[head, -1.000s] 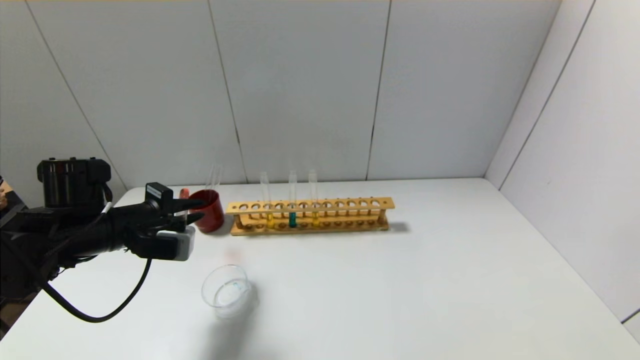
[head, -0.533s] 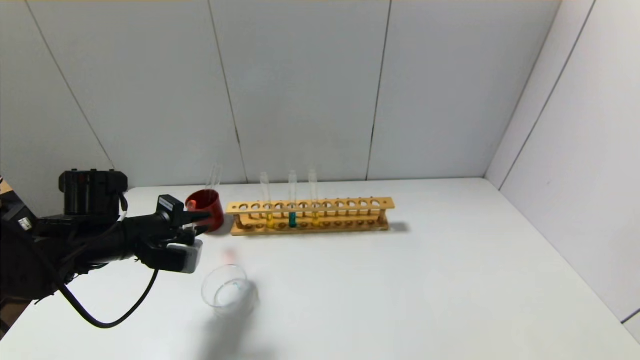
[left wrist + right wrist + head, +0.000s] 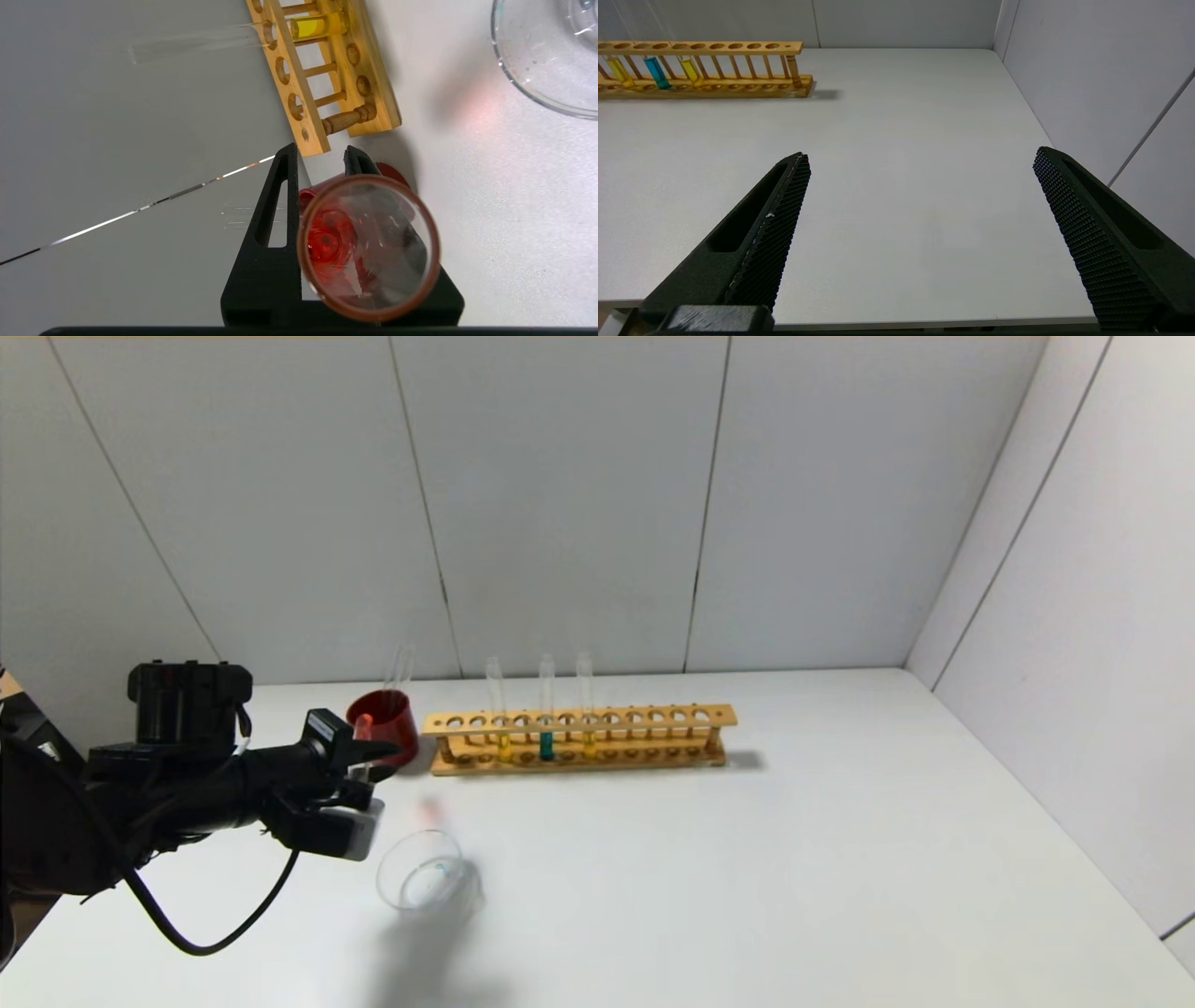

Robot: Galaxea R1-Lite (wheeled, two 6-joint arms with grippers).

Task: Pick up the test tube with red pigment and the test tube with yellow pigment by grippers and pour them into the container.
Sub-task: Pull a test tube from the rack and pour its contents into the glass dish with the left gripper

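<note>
My left gripper [image 3: 383,758] is shut on the test tube with red pigment [image 3: 359,721] and holds it tilted above the table, between the dark red cup and the container [image 3: 425,875], a clear glass dish. In the left wrist view the tube's open mouth [image 3: 369,247] faces the camera between the gripper [image 3: 321,154] fingers, and the dish rim [image 3: 537,93] shows at one corner. Two yellow-liquid tubes [image 3: 504,745] [image 3: 589,741] stand in the wooden rack; I cannot tell which one is the amber one. My right gripper [image 3: 920,158] is open and empty, well above the table.
The wooden rack [image 3: 653,717] stands along the back of the table with a teal tube [image 3: 546,745] between the yellow ones. A dark red cup [image 3: 394,728] with an empty tube in it stands at the rack's left end. White walls close the back and right.
My left gripper has moved down with the red tube, still beside the red cup. The rack and the dish have not moved.
</note>
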